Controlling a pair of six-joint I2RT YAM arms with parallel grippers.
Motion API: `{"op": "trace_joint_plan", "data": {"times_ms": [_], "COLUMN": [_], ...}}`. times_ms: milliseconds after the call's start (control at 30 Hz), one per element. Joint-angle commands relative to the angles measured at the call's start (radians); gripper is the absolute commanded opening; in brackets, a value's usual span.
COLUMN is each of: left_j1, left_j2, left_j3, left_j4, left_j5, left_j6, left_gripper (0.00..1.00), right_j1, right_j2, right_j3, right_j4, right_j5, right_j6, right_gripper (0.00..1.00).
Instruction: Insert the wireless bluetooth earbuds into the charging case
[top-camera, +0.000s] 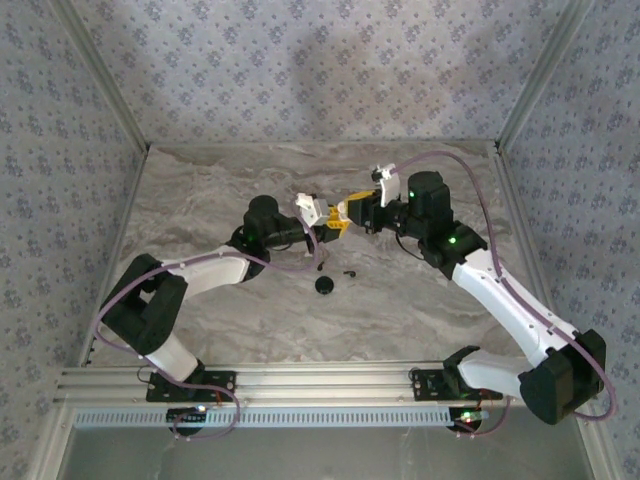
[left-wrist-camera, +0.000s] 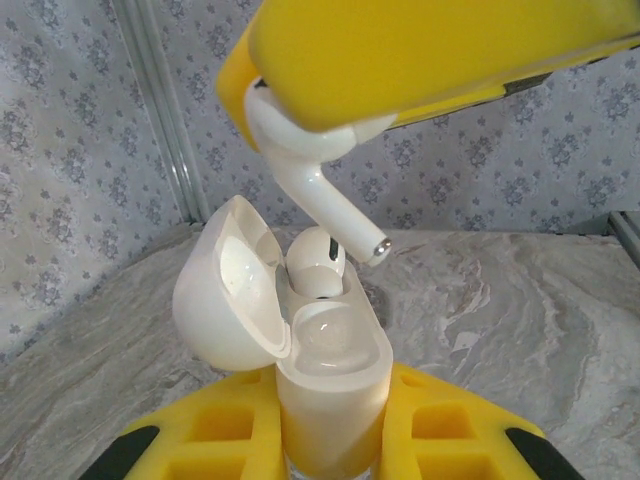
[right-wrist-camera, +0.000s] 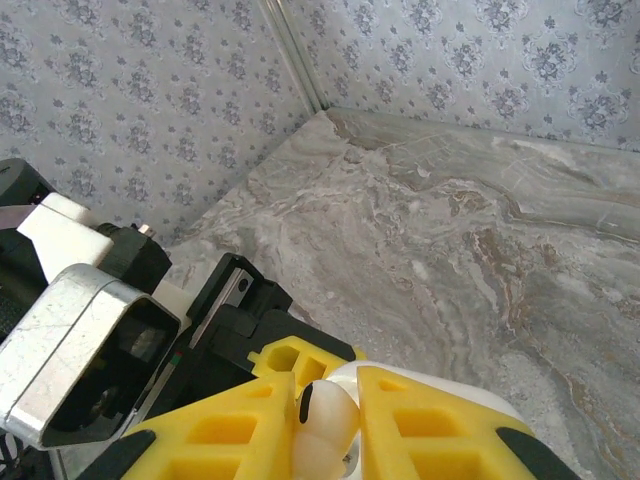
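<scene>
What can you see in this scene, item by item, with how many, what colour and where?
charging case: one, white, lid open, held above the table
earbuds: two, white; one seated in the case, the other held just above it, stem angled down
small black items: three, a round one and two smaller ones, on the table near the grippers; too small to identify
table: one, grey marbled
walls: grey patterned, around the table
rail: one, silver, near edge
left gripper: yellow fingers, shut on the case
right gripper: yellow fingers, shut on one earbud
</scene>
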Motion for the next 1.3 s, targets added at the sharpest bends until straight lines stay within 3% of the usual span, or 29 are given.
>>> {"op": "trace_joint_plan", "data": {"times_ms": [0,333,533,900,1267], "left_j1": [-0.006,-0.006,-0.009,-0.045,-0.062], "left_j2": [-0.041,-0.052,-0.062,-0.09,-0.11], "left_j3": [-0.005,-0.029,-0.056,-0.111,-0.127], "left_j4": [0.011,0.067,0.099,0.146,0.152], "left_j5": [-0.013,-0.03,-0.074,-0.157,-0.196], "left_j6": [0.026,-0.016,0.056,0.232,0.277], "left_gripper": [0.16,0.17,0.16,0.16,0.16], "right_j1": [0.01,0.011,-0.011,-0.043,-0.041], "right_j2": [0.0,-0.013,-0.088,-0.147,-0.134], "right_j3": [0.031,0.006,-0.049,-0.074,-0.068], "right_j4": [-0.007,0.047,0.112,0.073,0.073], "right_j5": [0.037,0.077,0.019,0.006,-0.006], "right_j6": [-0.024,-0.035,-0.01,-0.008,-0.008], "right_gripper": [0.22,0.22,0.22,0.22,0.23]}}
